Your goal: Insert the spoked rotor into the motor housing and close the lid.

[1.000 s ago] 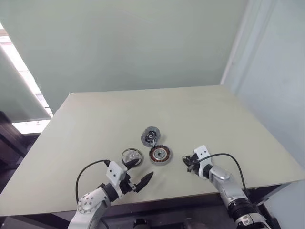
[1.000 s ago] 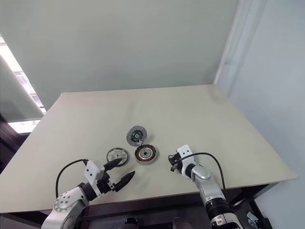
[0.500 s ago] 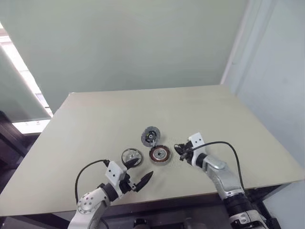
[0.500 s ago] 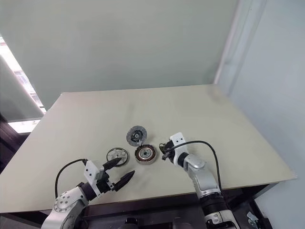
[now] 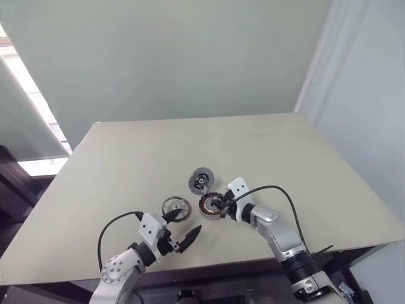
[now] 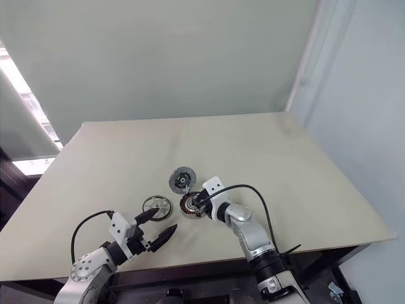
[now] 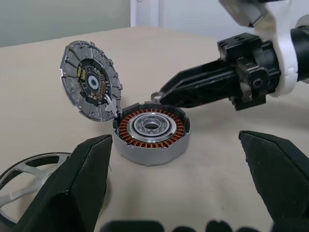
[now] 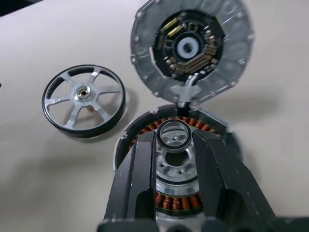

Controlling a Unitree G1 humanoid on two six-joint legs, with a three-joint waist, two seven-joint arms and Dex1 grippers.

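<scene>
**Ring held over housing; rotor still on table**

Head views: housing flat on the table, near the front edge, about mid-width. Lid just beyond it, propped up on edge and joined to the housing's far rim. Rotor flat just left of the housing, not touching it. Right gripper reaching in from the right, tips over the housing. Left gripper nearer than the rotor, low over the table, fingers spread wide, holding nothing.

Right wrist view, not readable from the head views: small thin ring pinched between the two black fingers, directly above the housing's silver centre; copper windings showing on both sides of the fingers. Lid's inner face toward the camera, dark hub, brassy parts. Rotor with six spokes and a dark rim.

Left wrist view: side-on look at the right gripper, fingers nearly together, tips at the housing's far rim beside the lid's hinge. Contact between ring and housing: cannot tell. Rotor cut off at the frame's corner.
</scene>
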